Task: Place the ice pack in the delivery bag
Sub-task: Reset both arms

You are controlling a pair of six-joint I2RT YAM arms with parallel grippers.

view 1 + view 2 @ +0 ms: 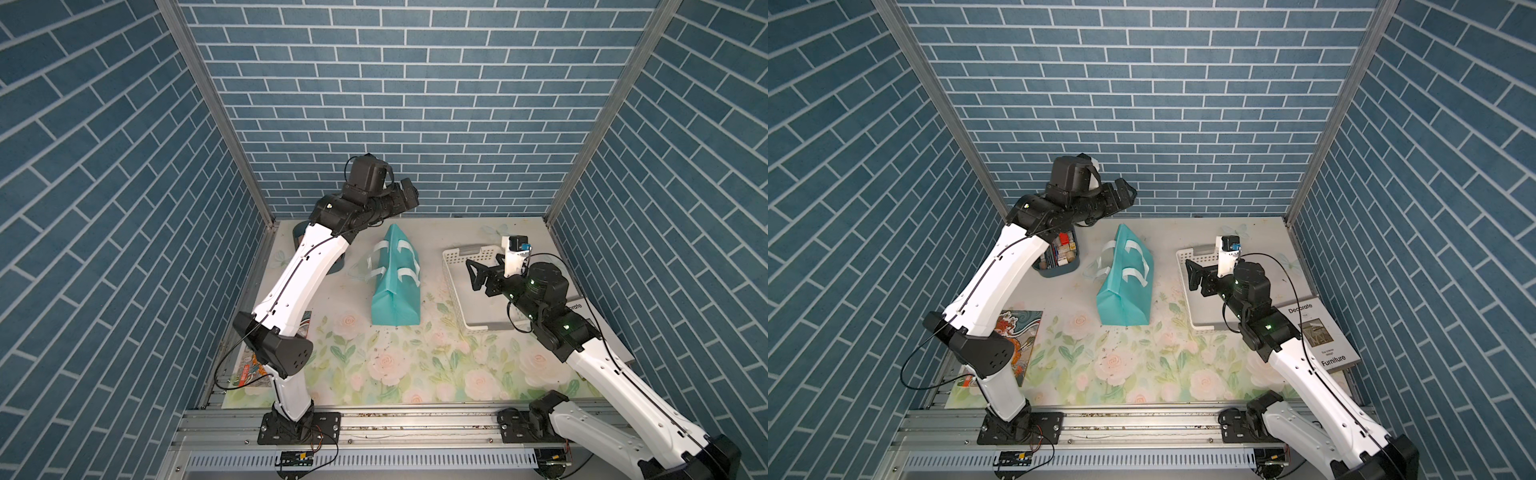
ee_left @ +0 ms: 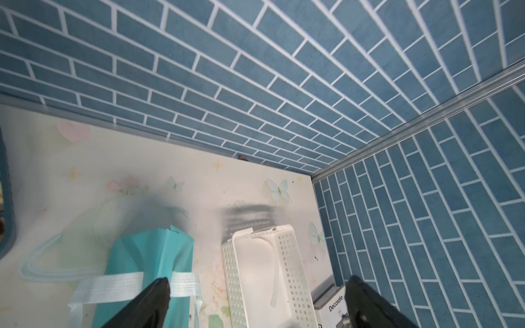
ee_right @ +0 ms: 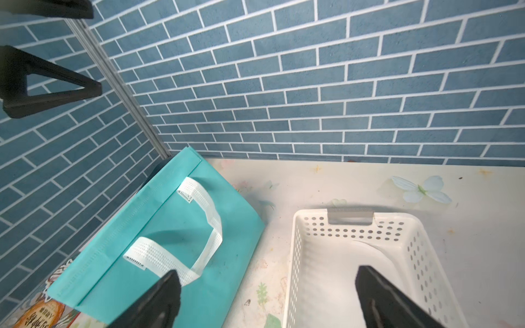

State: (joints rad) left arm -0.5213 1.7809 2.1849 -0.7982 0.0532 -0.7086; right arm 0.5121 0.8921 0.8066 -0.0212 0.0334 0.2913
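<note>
The book [image 1: 1327, 340] at the table's right edge reads "Decorate" at its far end and "Furniture" at its near end; its smaller print is illegible.

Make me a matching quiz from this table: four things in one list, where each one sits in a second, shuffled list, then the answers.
Things:
1. teal fabric delivery bag with white strap handles
2. white perforated plastic basket
3. dark-blue bin of small colourful items
4. pale book titled Decorate

Places:
A. robot's right edge of the flowered table
B. back, on the robot's left
C. middle of the table
D. between bag and book

Pairs: 1-C, 2-D, 3-B, 4-A
</note>
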